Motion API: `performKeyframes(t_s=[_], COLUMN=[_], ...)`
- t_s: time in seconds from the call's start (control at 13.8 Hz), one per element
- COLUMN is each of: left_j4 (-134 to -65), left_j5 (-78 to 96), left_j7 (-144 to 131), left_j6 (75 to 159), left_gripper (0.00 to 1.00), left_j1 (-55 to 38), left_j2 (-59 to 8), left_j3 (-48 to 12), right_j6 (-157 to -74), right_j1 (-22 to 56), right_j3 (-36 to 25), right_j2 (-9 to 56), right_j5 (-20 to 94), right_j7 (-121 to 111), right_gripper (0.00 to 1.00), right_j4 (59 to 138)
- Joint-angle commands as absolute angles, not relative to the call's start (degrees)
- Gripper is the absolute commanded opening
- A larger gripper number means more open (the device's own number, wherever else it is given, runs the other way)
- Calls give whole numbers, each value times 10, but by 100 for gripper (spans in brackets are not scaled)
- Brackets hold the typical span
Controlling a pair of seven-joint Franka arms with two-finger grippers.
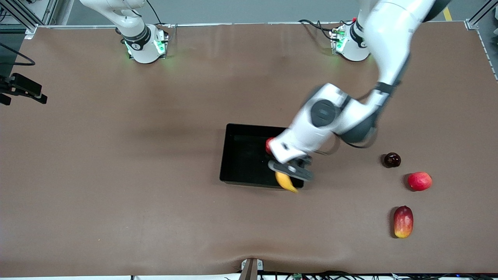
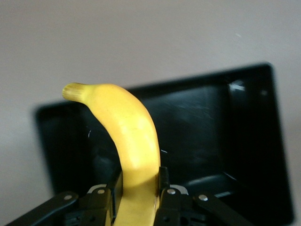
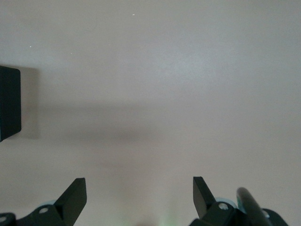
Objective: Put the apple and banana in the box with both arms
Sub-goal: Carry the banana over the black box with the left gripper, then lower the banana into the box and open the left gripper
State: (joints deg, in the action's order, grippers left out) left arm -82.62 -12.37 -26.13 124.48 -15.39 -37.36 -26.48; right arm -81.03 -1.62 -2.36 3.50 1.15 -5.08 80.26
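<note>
L gripper (image 1: 291,171) clenched on the banana (image 2: 127,136), hanging over the box (image 1: 241,155) at its corner nearest the cam; red bit of the apple (image 1: 269,144) shows inside the box, mostly hidden by the arm. Step looks like banana drop-off: next needs moving further over the box, lowering, letting go. R gripper (image 3: 139,197) waits with fingers spread, empty, over bare table far from the box

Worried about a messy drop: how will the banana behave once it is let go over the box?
Held by one end in the left gripper, the banana keeps its curve, so probably stiff. Its smooth skin may slip. Dropped into the box, it would likely rock, not roll.
</note>
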Motion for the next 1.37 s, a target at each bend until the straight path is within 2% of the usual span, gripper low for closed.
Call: performKeyframes(t_s=[0.0, 0.22, 0.43, 0.8, 1.3], left_j4=[-824, -816, -815, -801, -801], left_j5=[-134, -142, -144, -147, -161], left_j7=[-309, -344, -348, -341, -343], left_j6=[1245, 1265, 1306, 1367, 1405], left_gripper=[0, 0, 0, 0, 0], left_j1=[-191, -232, -271, -283, -294], left_j2=[-381, -397, -407, -446, -502], left_j3=[-257, -249, -212, -198, -177], right_j6=[-805, -808, -810, -809, -810], right_j1=[-19, -13, -12, -12, -14], right_j3=[-20, -19, -19, -20, -21], right_j2=[21, 21, 22, 22, 22], right_j5=[20, 20, 20, 20, 20], right_j7=[-42, -42, -42, -42, -42], right_gripper=[100, 100, 100, 100, 100], right_j4=[813, 812, 811, 810, 810])
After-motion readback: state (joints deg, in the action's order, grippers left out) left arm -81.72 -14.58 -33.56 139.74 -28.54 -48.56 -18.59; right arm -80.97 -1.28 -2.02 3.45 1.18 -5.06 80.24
